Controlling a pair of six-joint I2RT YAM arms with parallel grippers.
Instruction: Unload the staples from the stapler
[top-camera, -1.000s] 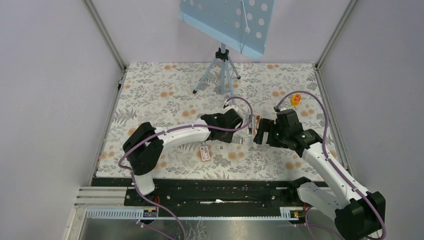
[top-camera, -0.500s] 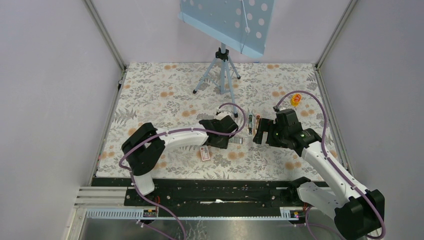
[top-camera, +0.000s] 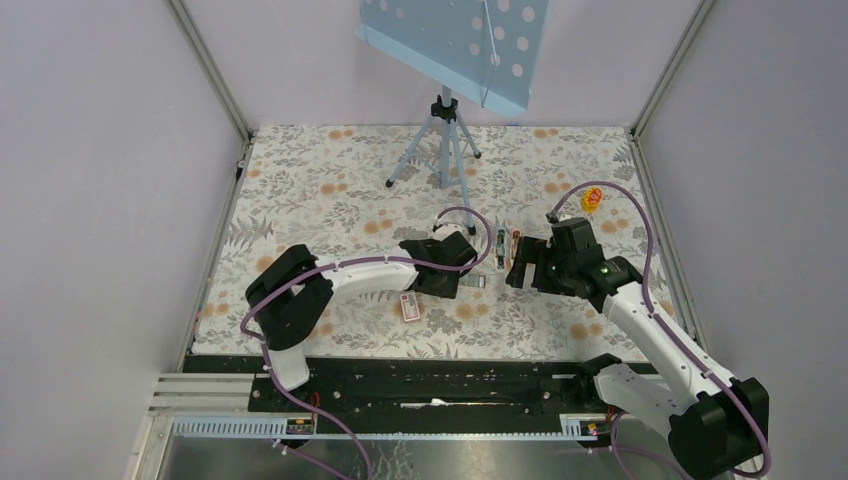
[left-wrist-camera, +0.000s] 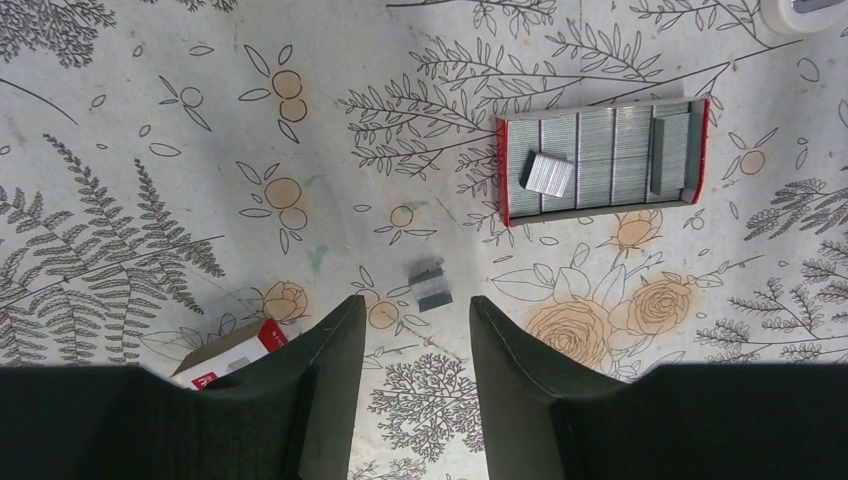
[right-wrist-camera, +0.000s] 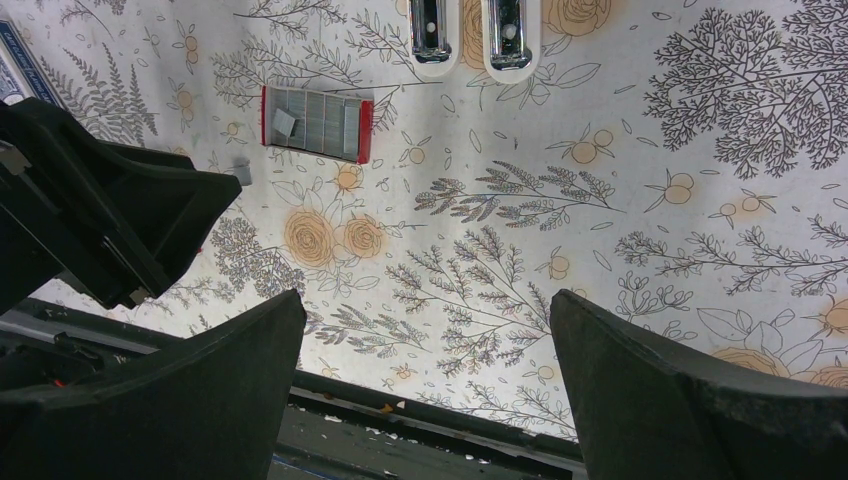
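The pale-pink stapler (right-wrist-camera: 508, 35) lies opened flat on the floral mat, its dark metal rail (right-wrist-camera: 430, 30) beside it; in the top view the stapler (top-camera: 514, 247) is between the two grippers. A tiny silvery staple strip (left-wrist-camera: 430, 287) lies loose on the mat just beyond my left gripper (left-wrist-camera: 415, 305), which is open and empty, fingers on either side of bare mat. The strip also shows in the right wrist view (right-wrist-camera: 241, 173). My right gripper (right-wrist-camera: 425, 300) is wide open and empty, hovering near the stapler toward the table's front. In the top view the left gripper (top-camera: 450, 280) is left of the right gripper (top-camera: 522, 268).
A red-edged open tray of staple strips (left-wrist-camera: 600, 160) lies beyond the loose strip, also in the top view (top-camera: 478, 283). A red-and-white box (left-wrist-camera: 235, 352) is by the left finger. A tripod (top-camera: 445, 140) with a blue perforated board stands at the back. A yellow-red disc (top-camera: 592, 198) lies far right.
My left gripper has drawn back to the left, away from the stapler, and now hovers by the loose strip. The right arm has hardly moved.
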